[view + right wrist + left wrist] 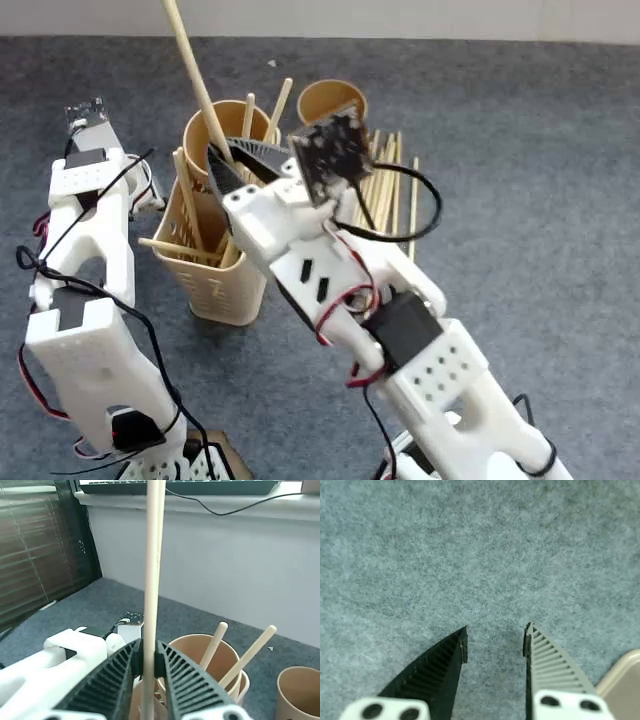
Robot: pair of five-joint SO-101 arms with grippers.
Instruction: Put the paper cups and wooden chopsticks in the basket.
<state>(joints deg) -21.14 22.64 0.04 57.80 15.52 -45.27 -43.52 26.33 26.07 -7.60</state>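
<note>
A long wooden chopstick [195,75] stands nearly upright over the basket [215,290], pinched between the fingers of the right gripper [148,652]. The basket already holds a paper cup [200,135] with several chopsticks leaning in it, while a second paper cup [332,100] and a bundle of loose chopsticks [390,185] rest on the grey carpet [540,150] just beside it. The left gripper [495,642] hangs over bare carpet with its jaws spread and holding nothing.

We find bare carpet [470,540] free under the left gripper [496,635]. Above the basket [215,285], the right gripper [149,650], its chopstick [152,555] and a cup [200,140] block our way.
</note>
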